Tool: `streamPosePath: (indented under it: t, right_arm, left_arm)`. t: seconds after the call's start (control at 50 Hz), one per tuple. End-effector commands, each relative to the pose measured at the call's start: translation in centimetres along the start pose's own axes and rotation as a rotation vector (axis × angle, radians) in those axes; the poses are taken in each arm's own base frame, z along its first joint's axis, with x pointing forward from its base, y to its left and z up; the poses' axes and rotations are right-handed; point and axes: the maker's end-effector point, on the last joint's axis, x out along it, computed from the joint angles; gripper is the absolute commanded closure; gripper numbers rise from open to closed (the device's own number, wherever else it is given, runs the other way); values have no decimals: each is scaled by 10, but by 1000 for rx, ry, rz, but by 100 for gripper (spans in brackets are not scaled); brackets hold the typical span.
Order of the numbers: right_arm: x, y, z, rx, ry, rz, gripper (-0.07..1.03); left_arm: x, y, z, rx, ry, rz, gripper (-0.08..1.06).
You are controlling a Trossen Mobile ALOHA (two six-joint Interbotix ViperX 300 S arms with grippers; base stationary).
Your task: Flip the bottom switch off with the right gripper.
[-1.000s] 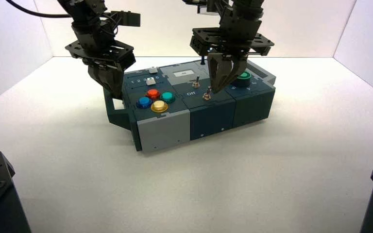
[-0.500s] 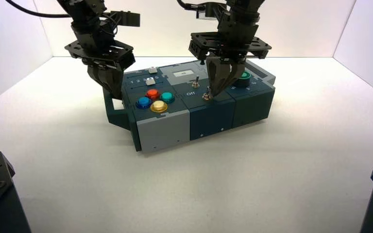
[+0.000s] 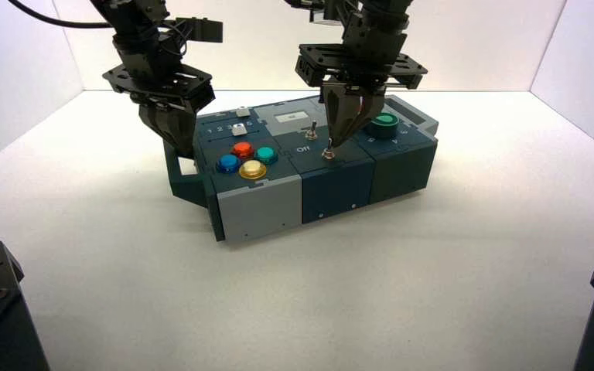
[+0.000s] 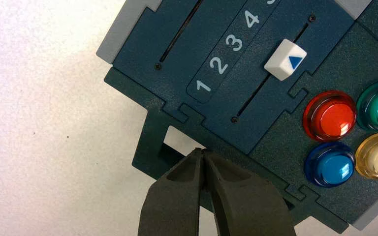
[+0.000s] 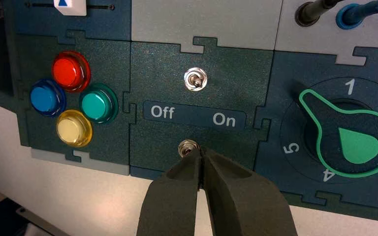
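The bottom switch (image 5: 187,147) is a small silver toggle on a hex nut, just below the "Off / On" label, near the box's front edge; it also shows in the high view (image 3: 329,152). My right gripper (image 5: 200,151) is shut, its tips touching the switch on the "On" side and partly covering it. In the high view the right gripper (image 3: 332,144) points down at the switch. The twin toggle (image 5: 196,80) stands above the label. My left gripper (image 4: 202,152) is shut and empty, over the box's left corner bracket, also seen in the high view (image 3: 179,145).
Red (image 5: 70,71), blue (image 5: 47,97), teal (image 5: 98,103) and yellow (image 5: 74,128) buttons lie left of the switches. A green knob (image 5: 354,141) sits to the right, plugs (image 5: 354,12) behind it. A white slider (image 4: 285,59) rides by numbers 1–4. The box (image 3: 263,209) stands on a white table.
My right gripper has moved slightly left, from just right of the bottom switch up to it, and its tips now touch it. The left arm has not moved.
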Motion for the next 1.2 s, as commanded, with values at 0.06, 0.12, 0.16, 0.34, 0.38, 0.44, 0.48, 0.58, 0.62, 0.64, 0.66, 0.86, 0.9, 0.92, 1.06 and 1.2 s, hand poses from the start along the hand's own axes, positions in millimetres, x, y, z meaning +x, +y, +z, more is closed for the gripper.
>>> streamPosePath:
  t: [0.06, 0.12, 0.16, 0.34, 0.38, 0.44, 0.48, 0.58, 0.62, 0.64, 0.66, 0.86, 0.9, 0.92, 1.06, 1.2]
  right_arm:
    - [-8, 22, 8, -16, -32, 41, 98]
    - [-8, 28, 8, -26, -32, 47, 98]
    - [-8, 31, 8, -33, -32, 49, 98]
    - [-7, 34, 8, -35, -26, 51, 98]
    - [-6, 33, 7, -39, -24, 49, 98]
    - [-6, 32, 6, -47, -24, 43, 98]
    - [-6, 29, 5, -55, -21, 33, 98]
    - [-4, 22, -1, -60, -7, 17, 98]
    - [-3, 22, -3, -60, 0, 15, 98]
    - [-3, 21, -4, -60, 3, 13, 98]
    - [-3, 21, -5, -61, 6, 13, 98]
    - [-16, 19, -16, -68, 4, 15, 98]
    - [-21, 20, -16, -71, -6, 18, 98]
    - [-24, 20, -16, -70, -14, 20, 98]
    - [-44, 23, -16, -70, -55, 36, 98]
    - [-54, 23, -18, -85, -75, 36, 98]
  left_arm:
    - [3, -4, -2, 15, 8, -4, 101]
    - [3, -4, -1, 15, 6, -4, 101]
    - [3, -4, -1, 16, 7, -3, 101]
    - [3, -4, -2, 15, 8, -4, 101]
    - [3, -4, -2, 15, 11, -5, 101]
    - [3, -4, -2, 15, 11, -5, 101]
    - [4, -4, -4, 14, 15, -6, 101]
    - [4, -4, -4, 14, 15, -6, 101]
    - [3, -4, -2, 16, 11, -4, 101]
    - [3, -4, -2, 15, 11, -5, 101]
    - [3, -4, -2, 15, 9, -5, 101]
    - [3, -4, -4, 14, 15, -6, 101]
    - [3, -4, -5, 14, 15, -6, 101]
    - [3, -4, -5, 15, 14, -6, 101]
    - [1, -4, -3, 15, 6, -4, 101]
    - [-3, -5, -3, 16, -4, -3, 101]
